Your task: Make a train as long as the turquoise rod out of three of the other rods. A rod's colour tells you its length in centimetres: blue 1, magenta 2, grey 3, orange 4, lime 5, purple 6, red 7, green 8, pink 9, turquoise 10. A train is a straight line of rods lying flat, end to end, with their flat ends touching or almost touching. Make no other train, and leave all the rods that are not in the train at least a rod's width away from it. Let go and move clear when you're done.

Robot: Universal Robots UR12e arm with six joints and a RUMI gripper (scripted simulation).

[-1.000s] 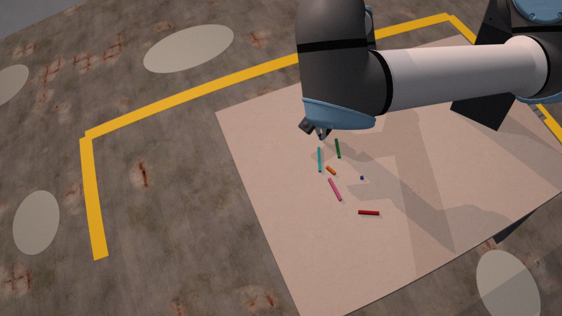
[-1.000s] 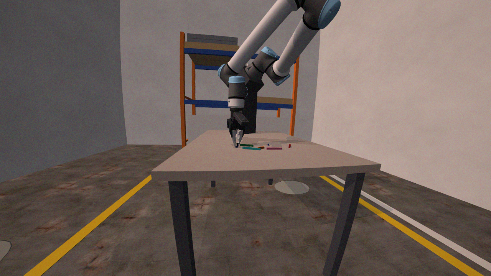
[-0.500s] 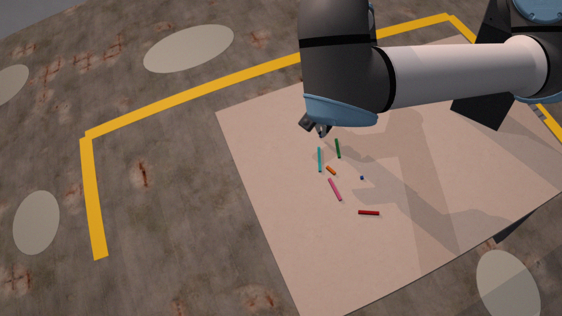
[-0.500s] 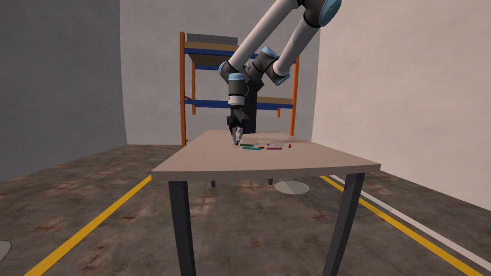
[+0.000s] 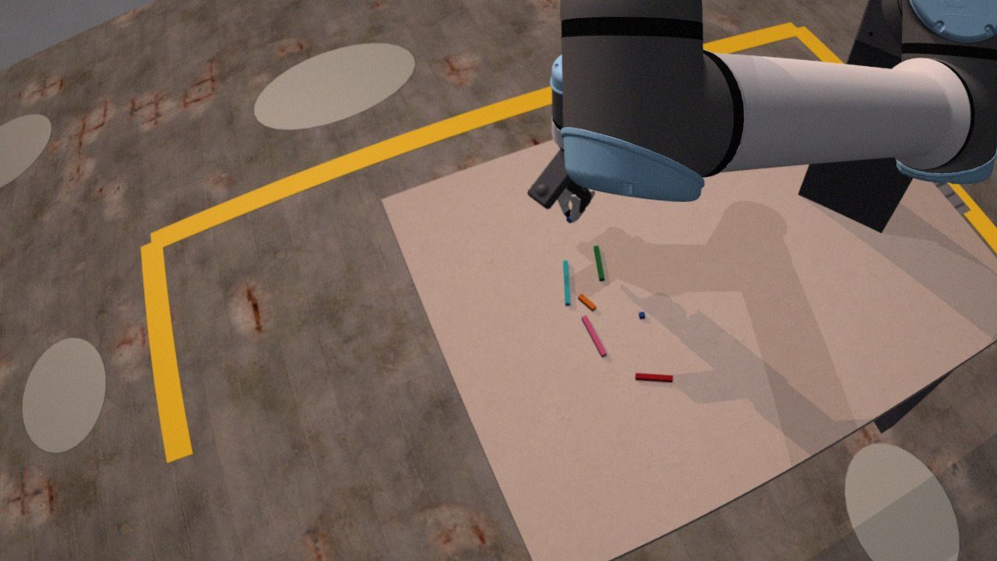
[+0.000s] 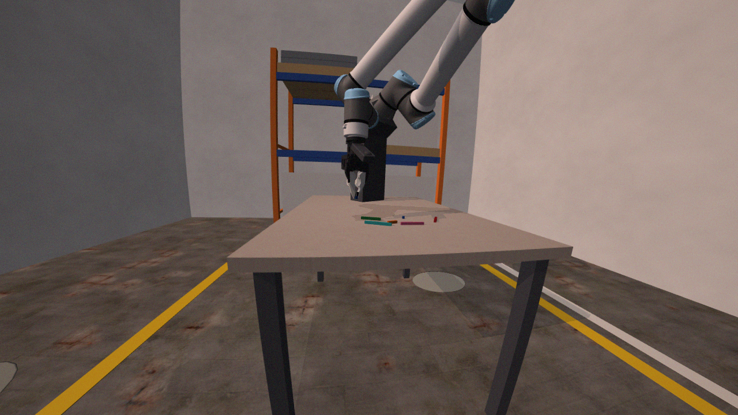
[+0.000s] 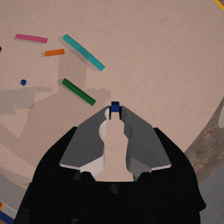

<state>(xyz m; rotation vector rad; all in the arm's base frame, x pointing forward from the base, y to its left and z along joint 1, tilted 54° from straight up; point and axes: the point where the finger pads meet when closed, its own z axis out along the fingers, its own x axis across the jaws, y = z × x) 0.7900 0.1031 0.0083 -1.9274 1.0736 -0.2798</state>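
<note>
While the jaws, nearly closed, grip one blue rod (image 5: pixel 568 220) (image 6: pixel 356 196) (image 7: pixel 115 107) above the worktop (image 5: pixel 487 418) (image 6: pixel 413 243) (image 7: pixel 155 62), the step seems to be starting the train, which calls for lowering it squarely against an end of the green rod (image 5: pixel 598 263) (image 6: pixel 370 218) (image 7: pixel 78 92) lying near turquoise (image 5: pixel 566 283) (image 6: pixel 378 223) (image 7: pixel 84 53).

Arm (image 5: pixel 836 111) (image 6: pixel 397 41) reaching over counter (image 5: pixel 502 418) (image 6: pixel 392 245) (image 7: pixel 155 46), casting shadow. Turquoise rod (image 5: pixel 566 282) (image 6: pixel 378 223) (image 7: pixel 83 52) lying beside green rod (image 5: pixel 598 262) (image 6: pixel 370 218) (image 7: pixel 78 91); orange rod (image 5: pixel 586 301) (image 6: pixel 392 222) (image 7: pixel 55 52) resting near pink rod (image 5: pixel 593 336) (image 6: pixel 412 223) (image 7: pixel 31 38); red rod (image 5: pixel 653 377) (image 6: pixel 435 219) (image 7: pixel 0 49), blue rod (image 5: pixel 642 315) (image 6: pixel 403 217) (image 7: pixel 23 82) lying apart.
</note>
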